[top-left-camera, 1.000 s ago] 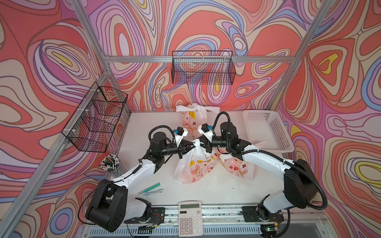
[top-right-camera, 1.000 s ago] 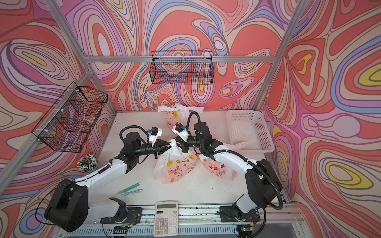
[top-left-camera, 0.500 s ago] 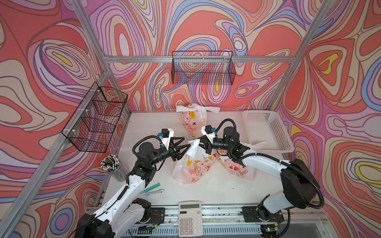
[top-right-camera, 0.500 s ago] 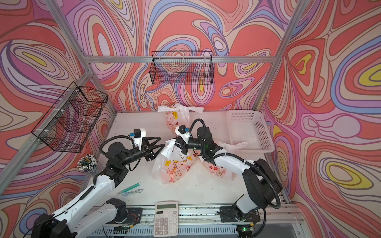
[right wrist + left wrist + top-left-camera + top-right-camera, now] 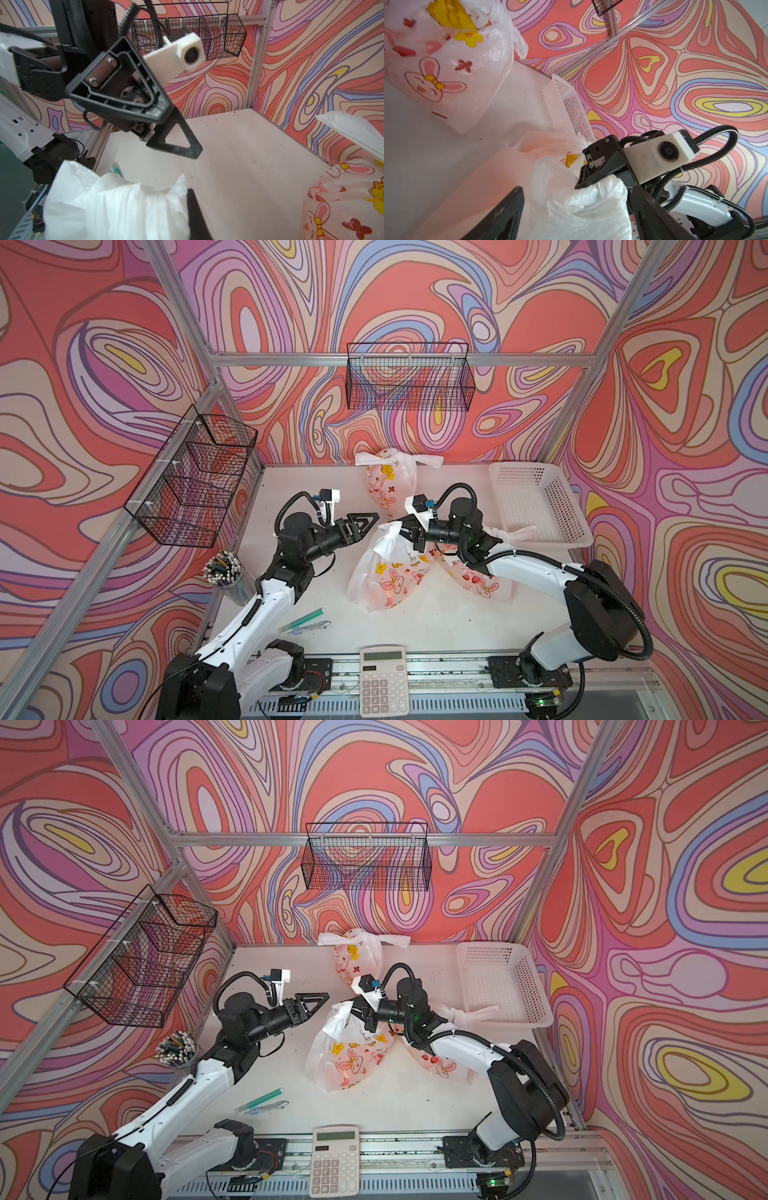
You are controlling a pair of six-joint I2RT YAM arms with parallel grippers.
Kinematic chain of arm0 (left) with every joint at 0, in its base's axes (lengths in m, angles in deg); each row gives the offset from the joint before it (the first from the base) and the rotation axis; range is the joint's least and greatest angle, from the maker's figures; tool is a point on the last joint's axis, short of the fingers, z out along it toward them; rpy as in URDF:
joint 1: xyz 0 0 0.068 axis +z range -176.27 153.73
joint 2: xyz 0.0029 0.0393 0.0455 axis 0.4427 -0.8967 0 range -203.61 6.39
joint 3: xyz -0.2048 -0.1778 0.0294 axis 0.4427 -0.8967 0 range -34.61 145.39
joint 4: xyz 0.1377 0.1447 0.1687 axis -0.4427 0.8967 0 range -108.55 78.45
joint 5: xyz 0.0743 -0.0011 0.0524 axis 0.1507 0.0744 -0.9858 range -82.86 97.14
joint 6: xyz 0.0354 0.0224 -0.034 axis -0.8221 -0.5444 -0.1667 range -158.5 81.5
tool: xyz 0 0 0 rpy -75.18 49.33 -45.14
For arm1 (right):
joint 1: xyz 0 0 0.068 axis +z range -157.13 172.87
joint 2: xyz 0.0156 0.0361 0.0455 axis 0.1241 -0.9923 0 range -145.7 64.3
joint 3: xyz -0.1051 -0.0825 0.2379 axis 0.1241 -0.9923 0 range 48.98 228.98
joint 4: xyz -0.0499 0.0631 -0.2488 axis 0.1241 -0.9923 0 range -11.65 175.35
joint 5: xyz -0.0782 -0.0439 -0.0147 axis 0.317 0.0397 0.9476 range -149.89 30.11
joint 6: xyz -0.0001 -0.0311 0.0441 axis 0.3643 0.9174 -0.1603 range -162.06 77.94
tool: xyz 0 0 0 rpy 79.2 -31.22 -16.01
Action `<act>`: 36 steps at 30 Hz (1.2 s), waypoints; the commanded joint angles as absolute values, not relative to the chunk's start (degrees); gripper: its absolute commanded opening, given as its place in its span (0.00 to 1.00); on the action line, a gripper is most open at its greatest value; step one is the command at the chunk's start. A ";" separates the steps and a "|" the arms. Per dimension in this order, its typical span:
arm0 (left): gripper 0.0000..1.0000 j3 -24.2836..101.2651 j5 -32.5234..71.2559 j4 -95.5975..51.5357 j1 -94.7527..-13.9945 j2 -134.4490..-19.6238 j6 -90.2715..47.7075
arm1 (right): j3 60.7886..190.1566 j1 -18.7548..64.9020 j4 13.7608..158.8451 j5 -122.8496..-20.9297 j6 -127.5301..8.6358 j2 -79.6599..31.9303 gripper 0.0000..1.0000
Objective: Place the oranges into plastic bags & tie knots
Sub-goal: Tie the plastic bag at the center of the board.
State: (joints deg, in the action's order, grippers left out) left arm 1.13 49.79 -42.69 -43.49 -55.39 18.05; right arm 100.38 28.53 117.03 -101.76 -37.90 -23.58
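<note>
Two grippers at middle plastic bag (image 5: 390, 576): my right gripper (image 5: 406, 531) clamped on its bunched handles (image 5: 386, 539); my left gripper (image 5: 369, 522) spread apart, empty, just beside bunch, not touching.

Both top views are looking down from high overhead onto the whole table (image 5: 440, 626), left wrist camera is peering close across the middle bag (image 5: 581, 207) at my right gripper (image 5: 583, 176), right wrist camera is staring back at my left gripper (image 5: 182, 131), sharing that bag's top
</note>
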 commanded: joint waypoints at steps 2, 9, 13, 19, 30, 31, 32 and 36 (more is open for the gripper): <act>0.85 1.63 52.03 -52.85 -45.71 -59.55 29.19 | 99.78 29.08 119.53 -100.75 -36.84 -23.13 0.00; 0.80 1.44 52.46 -64.99 -49.10 -64.99 36.79 | 99.74 29.30 119.78 -100.34 -36.20 -23.22 0.00; 0.64 1.33 51.70 -70.59 -49.31 -66.84 40.59 | 99.12 29.54 119.31 -99.81 -35.09 -22.90 0.00; 0.45 1.25 50.74 -72.07 -49.38 -67.79 42.25 | 97.27 29.64 120.07 -97.78 -32.96 -21.75 0.00; 0.47 1.68 50.70 -64.33 -49.35 -63.42 39.78 | 92.01 30.48 129.69 -91.12 -25.35 -19.34 0.00; 0.50 1.82 50.89 -63.20 -49.39 -63.10 39.43 | 91.76 30.81 130.22 -90.54 -24.05 -19.25 0.00; 0.53 1.96 50.99 -62.10 -49.44 -62.77 39.30 | 91.55 30.99 130.90 -90.02 -23.08 -19.11 0.00; 0.60 2.17 50.64 -56.61 -49.39 -61.11 37.75 | 91.19 31.39 133.03 -89.77 -20.23 -19.20 0.00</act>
State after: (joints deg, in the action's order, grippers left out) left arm 1.05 50.49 -60.02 -49.26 -62.86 39.10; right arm 91.77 30.89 129.56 -91.68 -24.61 -20.23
